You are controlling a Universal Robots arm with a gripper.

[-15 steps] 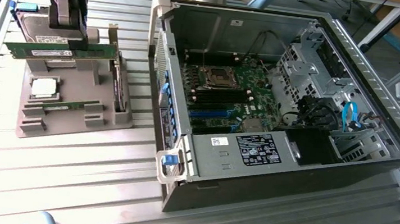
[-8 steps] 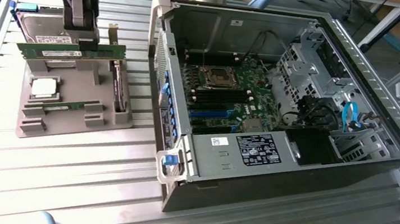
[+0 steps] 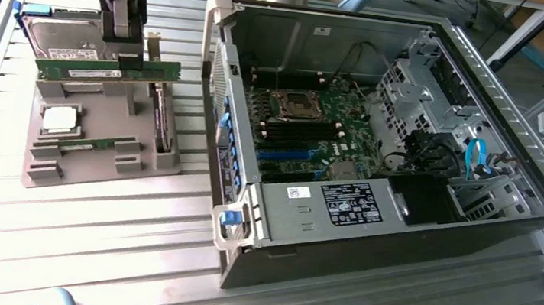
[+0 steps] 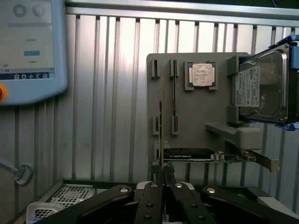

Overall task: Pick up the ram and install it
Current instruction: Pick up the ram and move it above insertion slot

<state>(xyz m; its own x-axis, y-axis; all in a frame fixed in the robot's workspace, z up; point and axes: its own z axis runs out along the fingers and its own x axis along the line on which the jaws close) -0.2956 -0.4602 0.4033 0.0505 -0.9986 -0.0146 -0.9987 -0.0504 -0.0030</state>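
Note:
The ram (image 3: 87, 68), a long narrow green stick with a white label, hangs level above the back of the grey holder tray (image 3: 95, 171). My gripper (image 3: 129, 59) is shut on it near its right end. In the wrist view the gripper (image 4: 162, 179) pinches the ram (image 4: 161, 126), which I see edge-on as a thin line over the tray (image 4: 210, 112). A second, similar stick (image 3: 78, 144) lies in a tray slot. The open computer case (image 3: 510, 218) stands at the exterior view's right, its motherboard (image 3: 320, 139) and memory slots (image 3: 300, 133) exposed.
The tray also holds a silver processor chip (image 3: 60, 119), a hard drive (image 3: 70, 37) and a wider expansion card (image 3: 159, 120) standing on edge. A teach pendant (image 4: 28, 46) lies on the ribbed metal table (image 3: 87, 239). The case's near wall (image 3: 231, 109) rises between tray and motherboard.

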